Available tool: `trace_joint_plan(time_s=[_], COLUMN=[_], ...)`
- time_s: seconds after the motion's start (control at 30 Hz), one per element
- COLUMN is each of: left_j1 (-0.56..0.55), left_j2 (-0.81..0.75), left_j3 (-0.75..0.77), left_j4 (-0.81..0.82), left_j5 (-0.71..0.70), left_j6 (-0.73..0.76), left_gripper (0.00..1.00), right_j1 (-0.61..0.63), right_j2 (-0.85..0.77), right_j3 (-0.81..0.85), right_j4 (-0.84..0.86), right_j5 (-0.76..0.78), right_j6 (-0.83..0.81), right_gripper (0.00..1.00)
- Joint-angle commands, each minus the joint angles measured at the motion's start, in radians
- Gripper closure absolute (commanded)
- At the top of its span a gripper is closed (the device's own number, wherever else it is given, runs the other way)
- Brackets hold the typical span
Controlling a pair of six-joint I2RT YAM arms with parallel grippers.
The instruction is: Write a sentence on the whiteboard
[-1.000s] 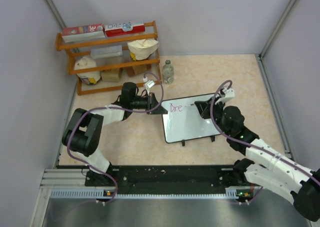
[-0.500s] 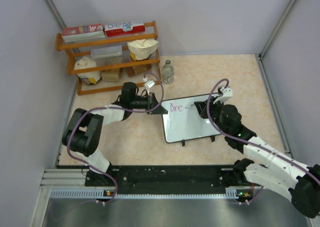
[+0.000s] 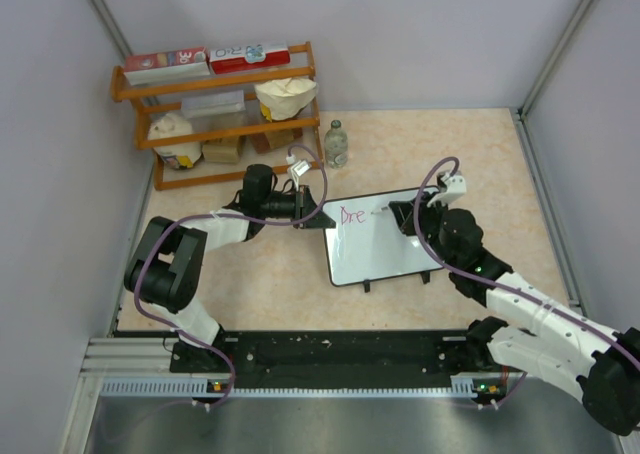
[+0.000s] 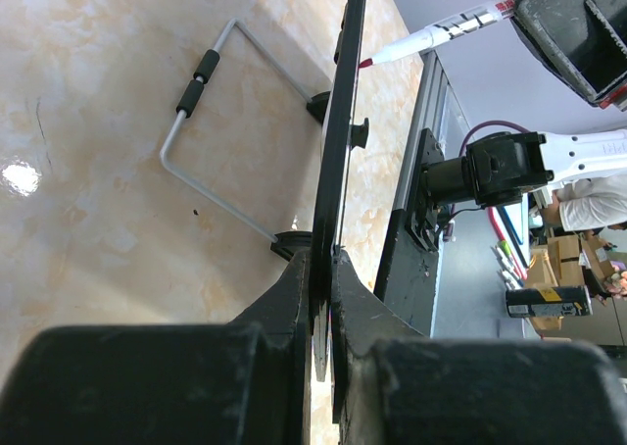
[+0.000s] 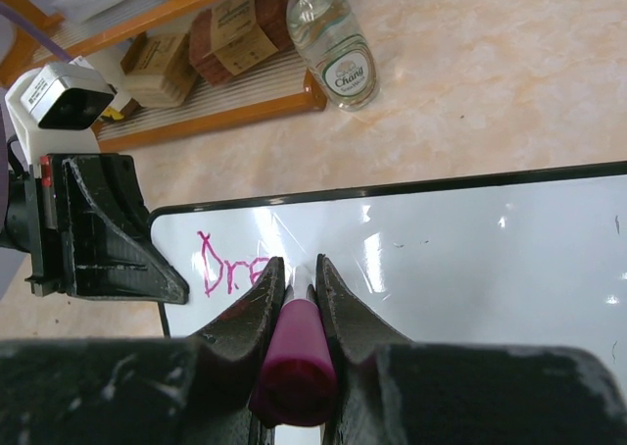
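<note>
- The left tool (image 4: pixel 321 269) is clamped on the left edge of the whiteboard (image 3: pixel 385 249), I think to stop it from sliding.
- The whiteboard sits mid-worktop (image 3: pixel 450 144); the sentence (image 5: pixel 233 267) has only 3 letters, "Dre", near its top left corner.
- The right tool (image 5: pixel 297 269) is closed around a pink marker (image 5: pixel 292 367), with the tip just right of those letters.

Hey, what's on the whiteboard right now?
Pink letters reading roughly "Dre" sit near a corner of the whiteboard. The marker held in the right fingers covers whatever comes just after them.
</note>
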Motion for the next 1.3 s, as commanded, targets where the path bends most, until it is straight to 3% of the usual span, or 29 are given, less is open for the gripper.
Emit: trace_joint_plan(time_s=[0.0, 1.27], left_j1=[-0.005, -0.005], left_j2=[-0.015, -0.013], left_j3=[0.02, 0.022], left_j4=[-0.022, -0.028], left_j5=[-0.061, -0.063], left_j6=[0.04, 0.043], left_gripper=[1.0, 1.0], right_j1=[-0.006, -0.006], right_j2=[0.012, -0.008], right_j3=[0.061, 0.014], right_j4=[0.059, -0.019], right_j5=[0.019, -0.059], right_j6=[0.006, -0.001], right_gripper=[1.0, 1.0])
